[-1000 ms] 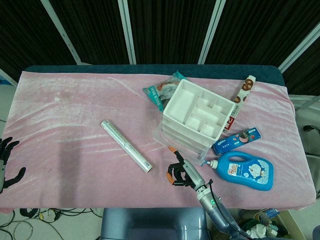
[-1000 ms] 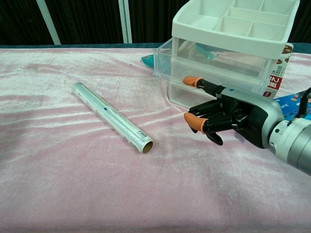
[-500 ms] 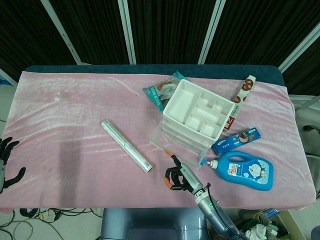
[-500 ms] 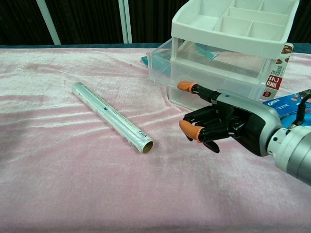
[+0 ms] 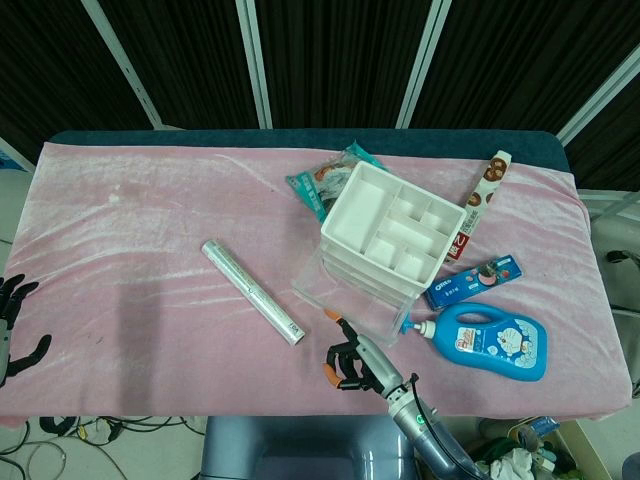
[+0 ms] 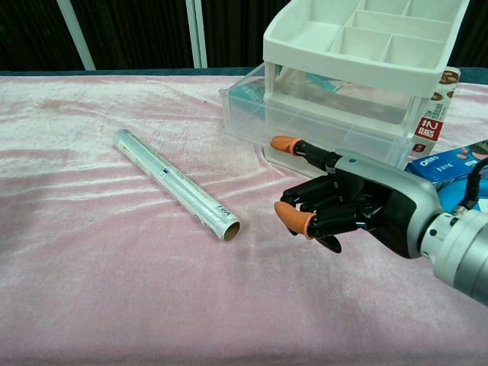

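Head view: the right hand (image 5: pixel 352 362) is hovering at the bench (image 5: pixel 130 250) front edge, fingers curled, index finger hooked on the front edge of the drawer (image 5: pixel 345 295), pulling it out of the white organizer (image 5: pixel 392 232). The left hand (image 5: pixel 12 325) is hanging off the left edge, fingers spread.

Chest view: the drawer (image 6: pixel 305 114) is projecting far; further pulling risks tipping it out. Pink cloth (image 6: pixel 114 290) is wrinkling; dark curtains are hanging behind.
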You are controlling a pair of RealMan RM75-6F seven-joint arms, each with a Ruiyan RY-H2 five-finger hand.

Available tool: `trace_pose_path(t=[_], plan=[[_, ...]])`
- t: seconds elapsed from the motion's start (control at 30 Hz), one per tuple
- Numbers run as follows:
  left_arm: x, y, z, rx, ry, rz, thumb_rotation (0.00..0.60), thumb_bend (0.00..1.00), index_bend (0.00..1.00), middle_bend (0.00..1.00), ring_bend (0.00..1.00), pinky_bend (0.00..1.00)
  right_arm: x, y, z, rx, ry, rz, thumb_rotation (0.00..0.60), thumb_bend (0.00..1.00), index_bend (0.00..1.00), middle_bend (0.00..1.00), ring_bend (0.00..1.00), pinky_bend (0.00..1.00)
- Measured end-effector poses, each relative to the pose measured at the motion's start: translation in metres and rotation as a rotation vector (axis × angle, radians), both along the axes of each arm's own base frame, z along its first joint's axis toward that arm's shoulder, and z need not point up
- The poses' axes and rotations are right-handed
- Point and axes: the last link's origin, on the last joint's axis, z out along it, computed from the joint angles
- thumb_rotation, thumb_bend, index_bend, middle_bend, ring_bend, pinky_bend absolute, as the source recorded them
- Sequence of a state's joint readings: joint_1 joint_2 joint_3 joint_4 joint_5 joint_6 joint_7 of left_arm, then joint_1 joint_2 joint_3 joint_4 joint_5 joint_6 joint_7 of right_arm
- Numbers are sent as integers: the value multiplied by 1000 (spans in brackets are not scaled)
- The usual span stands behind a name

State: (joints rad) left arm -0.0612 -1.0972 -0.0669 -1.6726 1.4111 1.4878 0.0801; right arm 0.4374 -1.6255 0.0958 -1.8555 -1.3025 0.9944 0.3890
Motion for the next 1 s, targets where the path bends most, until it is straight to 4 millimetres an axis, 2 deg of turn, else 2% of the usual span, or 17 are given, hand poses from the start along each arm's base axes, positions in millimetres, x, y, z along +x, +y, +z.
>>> trace_pose_path(t=[1.0], plan=[[0, 0, 0, 0, 0, 2, 600, 303, 163, 87, 20, 12, -8, -1, -9, -11, 35, -55, 600, 416, 0, 695, 793, 801]])
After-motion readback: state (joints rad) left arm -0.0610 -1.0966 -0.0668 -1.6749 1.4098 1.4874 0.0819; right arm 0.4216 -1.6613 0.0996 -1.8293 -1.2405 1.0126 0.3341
